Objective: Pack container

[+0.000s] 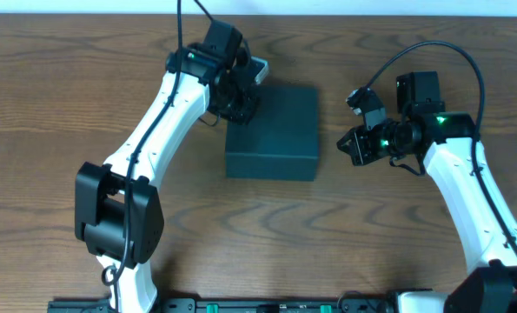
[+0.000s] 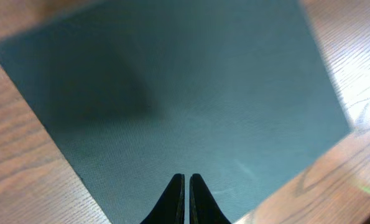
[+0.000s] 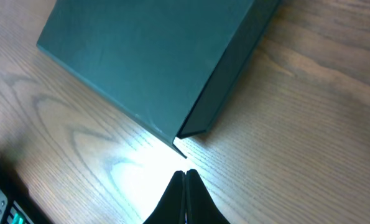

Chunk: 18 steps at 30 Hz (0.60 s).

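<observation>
The container lies lid-up on the bench, the left gripper pressed together over its lid, the right gripper likewise pressed together near its right side. The cardboard looks light, stiff and smooth; the lid's overhanging lip seems the likeliest hold.

The left arm reaches from its base at the near edge diagonally away and inward, its wrist bent so that the left gripper points downward. Its two dark fingers are pressed together, with only a hairline seam between them. The right arm rises from the near right corner and turns inward at the wrist, where the right gripper points toward the centre, likewise closed, its fingertips meeting at a point.
</observation>
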### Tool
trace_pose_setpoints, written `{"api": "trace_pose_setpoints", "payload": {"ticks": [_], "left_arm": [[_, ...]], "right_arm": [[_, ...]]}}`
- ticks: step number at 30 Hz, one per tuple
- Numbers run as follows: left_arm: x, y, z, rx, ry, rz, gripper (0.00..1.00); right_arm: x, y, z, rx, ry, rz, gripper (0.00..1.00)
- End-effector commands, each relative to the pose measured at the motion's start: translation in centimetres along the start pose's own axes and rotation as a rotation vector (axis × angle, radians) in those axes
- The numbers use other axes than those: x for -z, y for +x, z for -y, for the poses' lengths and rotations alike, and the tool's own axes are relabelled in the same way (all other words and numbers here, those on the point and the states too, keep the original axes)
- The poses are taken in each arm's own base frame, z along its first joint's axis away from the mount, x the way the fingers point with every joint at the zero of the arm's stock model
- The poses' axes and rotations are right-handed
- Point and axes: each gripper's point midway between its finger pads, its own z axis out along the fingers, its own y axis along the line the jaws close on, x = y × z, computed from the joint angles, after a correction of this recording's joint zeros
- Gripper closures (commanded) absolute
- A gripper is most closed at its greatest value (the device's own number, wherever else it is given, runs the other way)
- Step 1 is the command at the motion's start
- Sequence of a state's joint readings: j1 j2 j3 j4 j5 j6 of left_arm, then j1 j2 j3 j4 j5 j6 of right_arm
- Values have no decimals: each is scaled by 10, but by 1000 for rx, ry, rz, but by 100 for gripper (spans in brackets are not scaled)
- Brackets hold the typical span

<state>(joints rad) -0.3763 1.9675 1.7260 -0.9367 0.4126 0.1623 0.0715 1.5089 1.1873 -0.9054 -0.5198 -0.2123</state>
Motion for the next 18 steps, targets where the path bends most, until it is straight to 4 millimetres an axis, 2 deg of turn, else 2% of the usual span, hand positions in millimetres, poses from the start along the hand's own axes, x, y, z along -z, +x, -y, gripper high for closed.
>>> {"api": "trace_pose_setpoints", "payload": {"ticks": [1,6,11,14,18], "left_arm": [[-12,12,2,-8,34,-16,94],[-25,19,13,1,130,-11,94],[-28,18,17,-1,164,-2,94],[-29,18,16,0,164,-3,94],[-39,23,16,13,182,-27,94]], "right_arm": [[3,2,-5,16,-3,1,98],[3,7,-17,29,-67,-13,98],[0,15,-31,39,-116,-50,98],[-10,20,-41,51,-133,-67,98],[-34,28,-53,12,-182,-59,98]]}}
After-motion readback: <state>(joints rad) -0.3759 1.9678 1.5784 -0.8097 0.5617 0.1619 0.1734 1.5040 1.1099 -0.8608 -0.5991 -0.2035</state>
